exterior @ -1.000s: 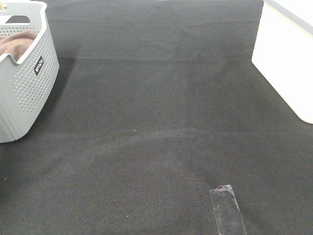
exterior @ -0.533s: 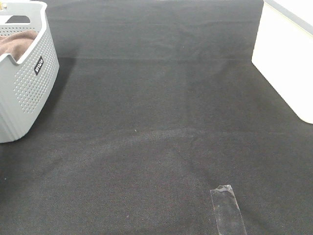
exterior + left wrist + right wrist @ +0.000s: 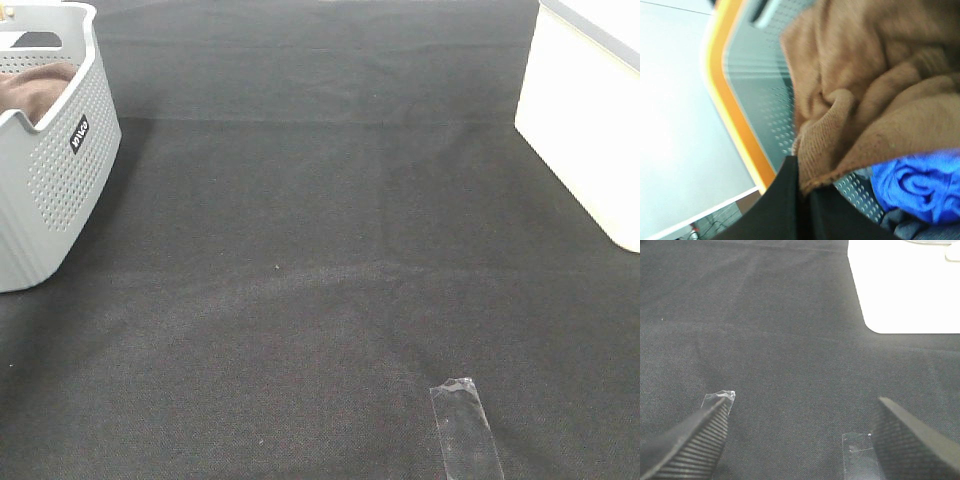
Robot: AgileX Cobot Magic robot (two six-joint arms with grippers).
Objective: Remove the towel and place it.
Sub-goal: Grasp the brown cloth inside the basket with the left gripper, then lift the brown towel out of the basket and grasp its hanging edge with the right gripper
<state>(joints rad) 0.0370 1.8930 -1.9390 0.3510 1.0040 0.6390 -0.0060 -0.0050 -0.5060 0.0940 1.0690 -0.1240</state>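
Your left end effector [image 3: 802,200] is clamped on a fold of the towel [image 3: 865,100]. The hem is caught between its black fingers, so the cloth bunches up just ahead of them. The towel lies inside the basket [image 3: 765,100], heaped over a blue cloth [image 3: 910,185] that sits just beside the tips. Pinching an upper fold rather than reaching deep looks meant to lift the towel alone and leave the blue piece behind.

Your right end effector [image 3: 800,440] hangs wide apart and empty over the bare tabletop [image 3: 765,315]. A strip of clear tape [image 3: 717,399] lies by one finger and a second strip near the other. I'd judge it waits there to receive or spread the towel on the open area, with the tape likely marking the spot. A white box [image 3: 905,285] lies well ahead of it.

As for writing, the basket carries a small black label [image 3: 80,133] with white letters, too small and turned to read. No other text shows.
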